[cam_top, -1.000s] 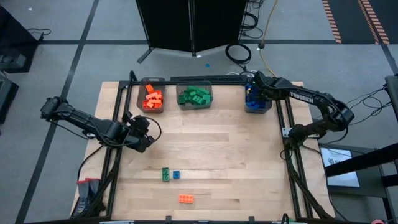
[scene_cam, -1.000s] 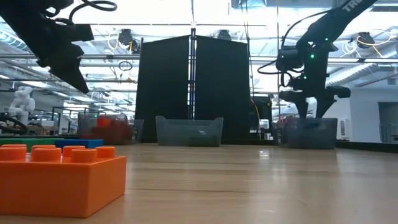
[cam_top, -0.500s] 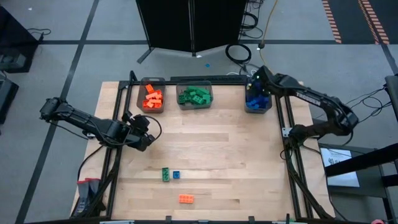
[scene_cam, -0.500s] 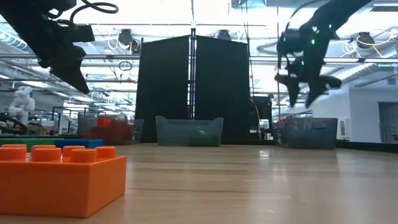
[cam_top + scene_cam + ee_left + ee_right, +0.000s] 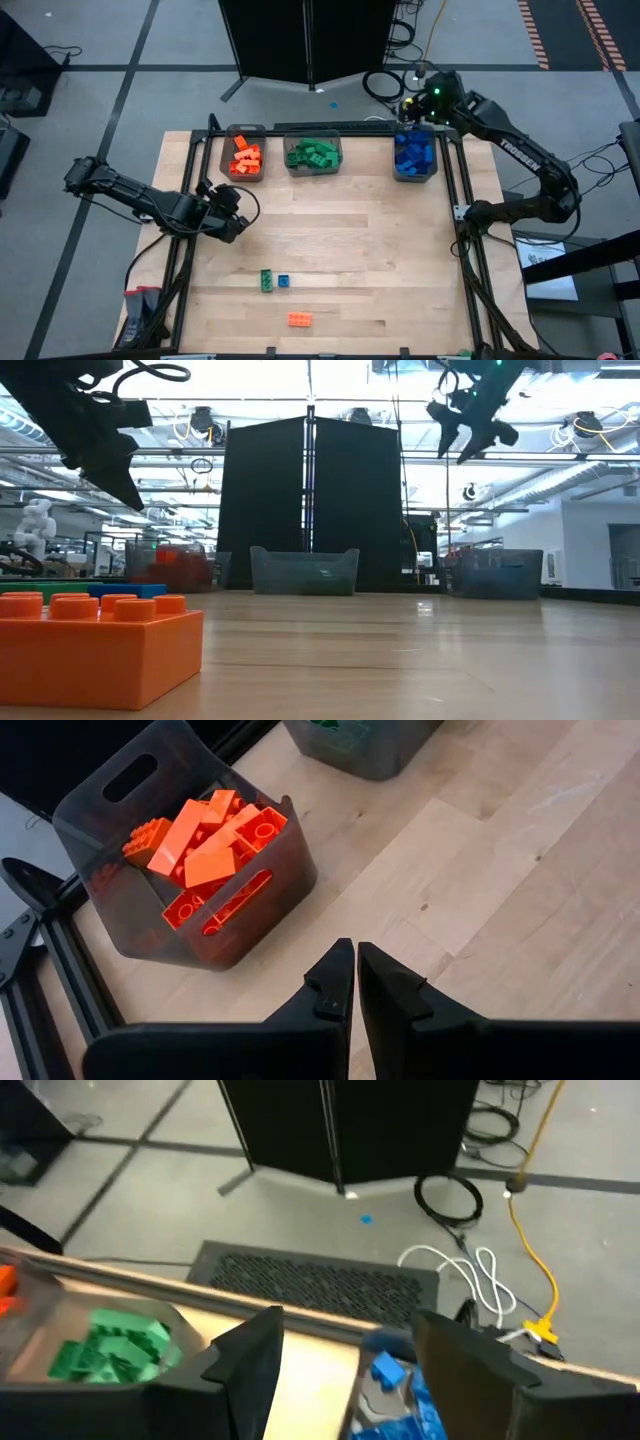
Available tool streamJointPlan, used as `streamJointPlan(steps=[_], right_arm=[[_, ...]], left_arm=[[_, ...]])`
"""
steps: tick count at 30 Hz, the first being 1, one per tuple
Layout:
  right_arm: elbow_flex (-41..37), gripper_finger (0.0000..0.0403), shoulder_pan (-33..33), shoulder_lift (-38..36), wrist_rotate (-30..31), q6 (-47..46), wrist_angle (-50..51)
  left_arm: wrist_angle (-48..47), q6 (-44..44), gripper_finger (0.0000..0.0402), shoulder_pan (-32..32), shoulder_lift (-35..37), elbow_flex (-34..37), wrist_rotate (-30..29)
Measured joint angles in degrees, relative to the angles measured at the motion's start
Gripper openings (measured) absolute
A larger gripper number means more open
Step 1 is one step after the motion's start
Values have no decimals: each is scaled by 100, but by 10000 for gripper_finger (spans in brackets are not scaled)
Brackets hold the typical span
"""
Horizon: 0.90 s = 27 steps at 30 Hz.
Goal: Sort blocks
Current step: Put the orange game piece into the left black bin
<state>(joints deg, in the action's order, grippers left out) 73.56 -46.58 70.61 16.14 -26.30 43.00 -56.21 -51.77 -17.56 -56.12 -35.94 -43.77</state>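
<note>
Three loose blocks lie flat on the table toward its near edge: a green block (image 5: 267,280), a small blue block (image 5: 283,282) beside it and an orange block (image 5: 298,319), which also fills the low view's near left (image 5: 95,645). My right gripper (image 5: 412,100) (image 5: 350,1370) hangs open high above the far rim of the blue-block bin (image 5: 415,157), with nothing between its fingers. My left gripper (image 5: 236,224) (image 5: 355,960) waits shut and holding nothing above the table's left side, near the orange-block bin (image 5: 190,870).
The green-block bin (image 5: 313,155) stands between the orange-block bin (image 5: 245,155) and the blue-block bin along the far edge. A black frame (image 5: 190,200) borders the table. Bare wood (image 5: 350,230) spreads between the bins and the loose blocks. A black cabinet (image 5: 310,500) stands behind the table.
My right gripper has risen steeply out of the blue-block bin and now hangs high above its far rim. It has tipped from pointing down to slanting forward.
</note>
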Motion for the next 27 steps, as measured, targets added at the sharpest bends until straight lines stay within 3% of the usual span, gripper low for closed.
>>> streamJointPlan(steps=[27], right_arm=[[247, 217, 586, 4, -3, 209, 59]], left_arm=[[26, -50, 23, -2, 0, 0, 0]])
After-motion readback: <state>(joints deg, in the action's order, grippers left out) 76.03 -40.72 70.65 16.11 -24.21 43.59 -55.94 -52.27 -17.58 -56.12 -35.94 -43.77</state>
